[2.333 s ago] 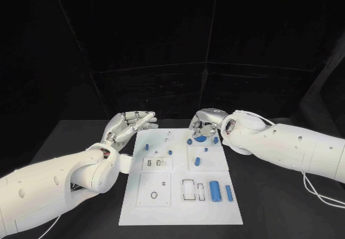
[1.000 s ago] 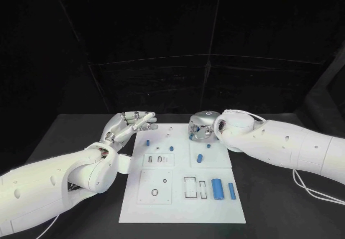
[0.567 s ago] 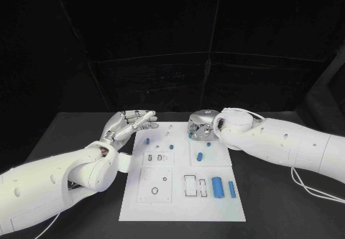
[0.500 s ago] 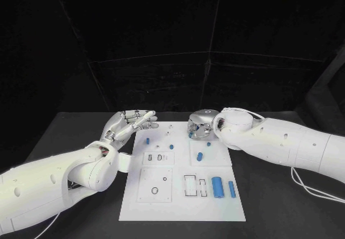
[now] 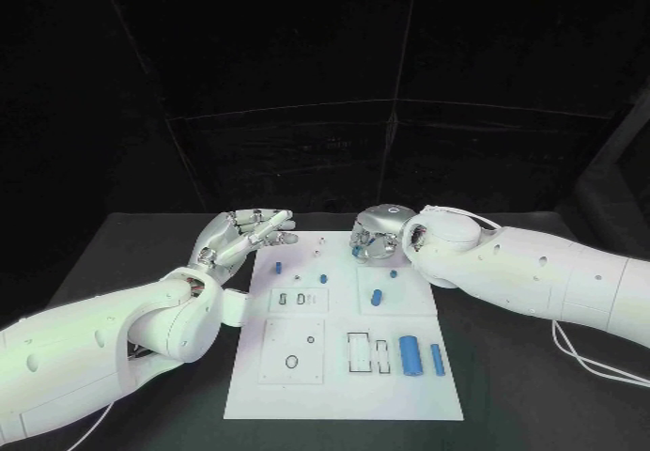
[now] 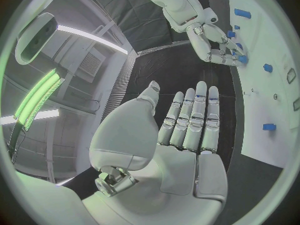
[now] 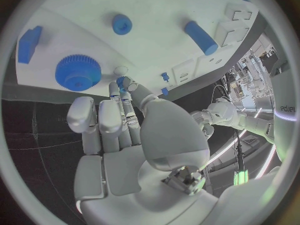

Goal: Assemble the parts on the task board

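The black counter [image 5: 162,235] carries the white task board [image 5: 339,376], and most of the job looks undone — two blue cylinders [image 5: 410,355] and several smaller blue parts [image 5: 376,298] lie loose, with slots near them unfilled. The left hand [image 5: 241,235] hovers beside the board's far left corner, fingers straight and apart, holding nothing. The right hand [image 5: 376,237] curls over the far edge near a blue gear [image 7: 78,72] — whether it pinches anything, I cannot tell.
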